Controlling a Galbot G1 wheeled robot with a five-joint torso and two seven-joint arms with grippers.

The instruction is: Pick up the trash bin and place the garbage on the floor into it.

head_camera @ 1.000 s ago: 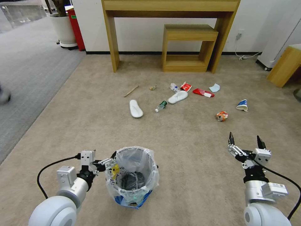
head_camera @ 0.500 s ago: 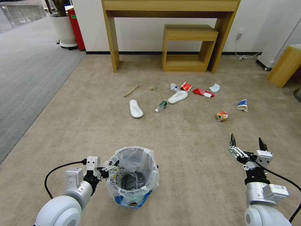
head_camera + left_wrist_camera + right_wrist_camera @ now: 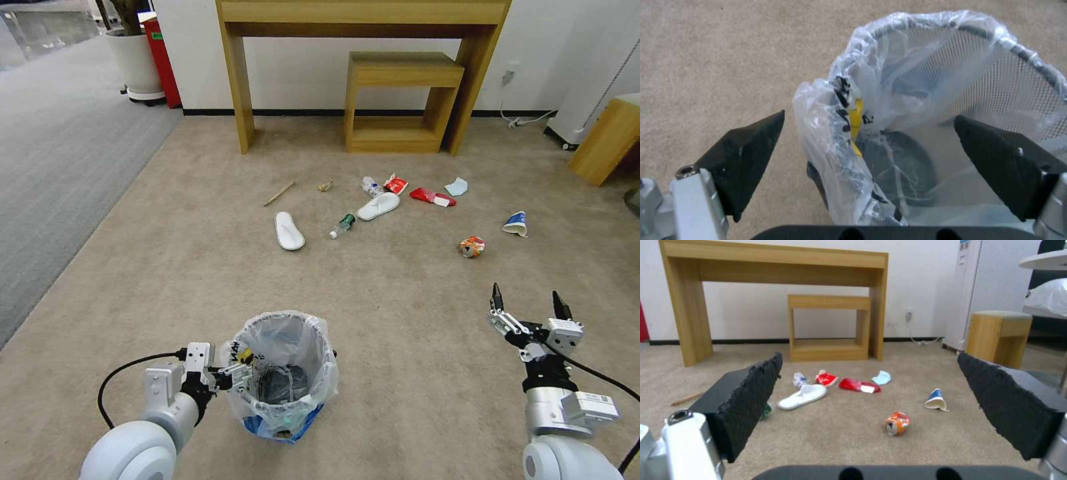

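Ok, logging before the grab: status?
Left gripper open, fingers straddling the trash bin rim. Right gripper open, hovering over carpet. Garbage on the floor ahead. Nothing in the way.

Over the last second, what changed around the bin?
The left gripper dropped lower and closer against the bin's rim, open astride the bagged edge, not yet clamped. The right gripper, open, held its height. Bin and litter stayed put.
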